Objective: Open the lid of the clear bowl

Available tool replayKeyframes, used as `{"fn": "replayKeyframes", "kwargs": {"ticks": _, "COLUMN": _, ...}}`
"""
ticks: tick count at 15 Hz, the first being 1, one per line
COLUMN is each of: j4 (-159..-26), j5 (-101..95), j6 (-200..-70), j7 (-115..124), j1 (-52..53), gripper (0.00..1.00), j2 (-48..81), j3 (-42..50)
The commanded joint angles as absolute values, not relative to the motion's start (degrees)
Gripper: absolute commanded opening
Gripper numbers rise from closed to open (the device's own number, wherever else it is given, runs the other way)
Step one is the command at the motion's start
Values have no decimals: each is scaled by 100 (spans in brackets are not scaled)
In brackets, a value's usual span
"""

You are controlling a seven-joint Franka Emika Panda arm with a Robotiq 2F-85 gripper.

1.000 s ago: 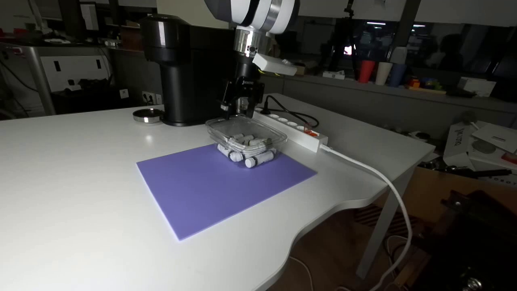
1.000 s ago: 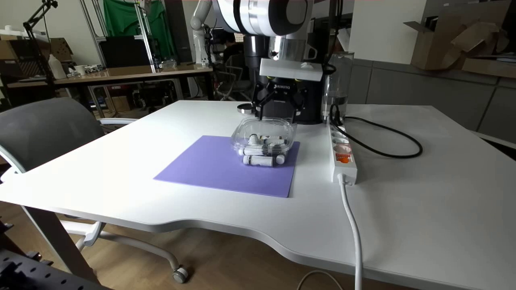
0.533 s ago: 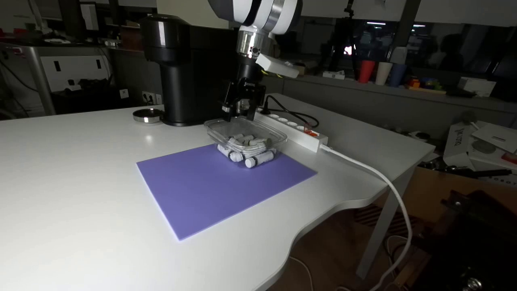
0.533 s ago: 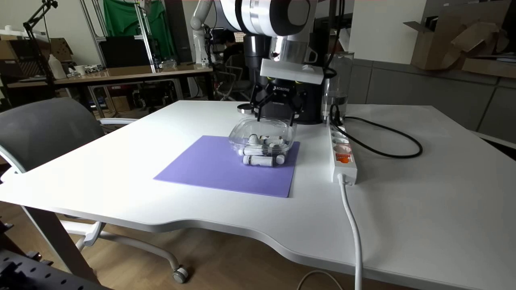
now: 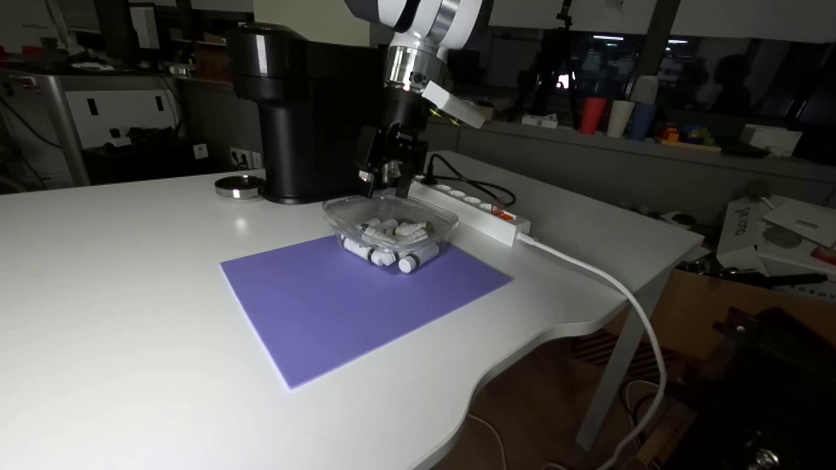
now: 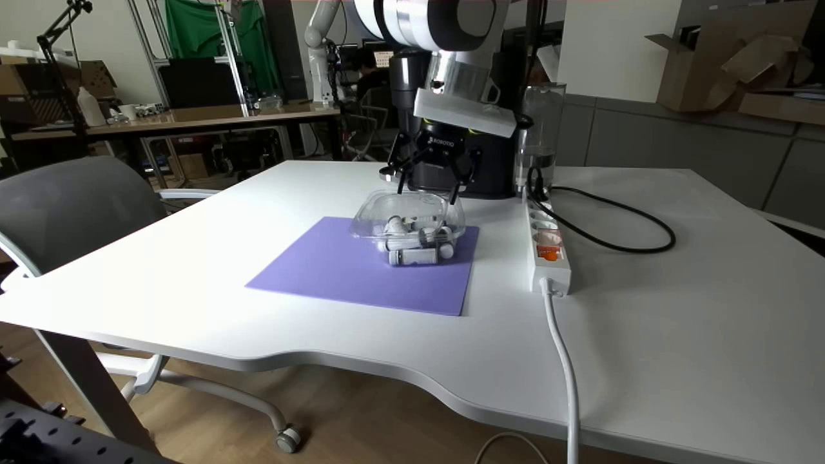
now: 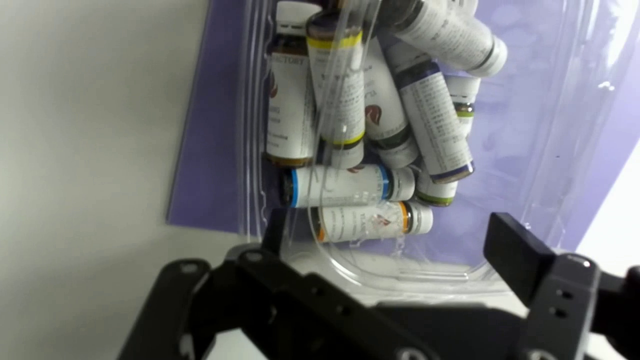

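My black two-fingered tool, spread wide and gripping nothing I can see, stands at one end of a low, transparent plastic bowl holding small, white-labelled bottles. A thin, see-through plastic lid lies askew over the bowl, its edge inside the rim on one side; below is a flat purple mat on the white counter.

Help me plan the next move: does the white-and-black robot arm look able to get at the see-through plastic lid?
Probably yes: the black gripper stands with open jaws by an edge of the lid, and I see nothing lying over it. Contact can't be told.
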State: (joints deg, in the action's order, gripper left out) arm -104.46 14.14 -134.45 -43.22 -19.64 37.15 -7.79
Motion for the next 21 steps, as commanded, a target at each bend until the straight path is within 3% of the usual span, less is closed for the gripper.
{"fn": "replayKeyframes", "kwargs": {"ticks": 1, "j4": -10847, "j5": 1620, "j6": -13278, "j7": -4672, "j1": -2004, "gripper": 100, "j2": 3298, "j3": -845}}
{"fn": "replayKeyframes", "kwargs": {"ticks": 21, "j4": -11975, "j5": 1946, "j6": -12283, "j7": -5390, "j1": -1368, "gripper": 100, "j2": 2122, "j3": -660}}
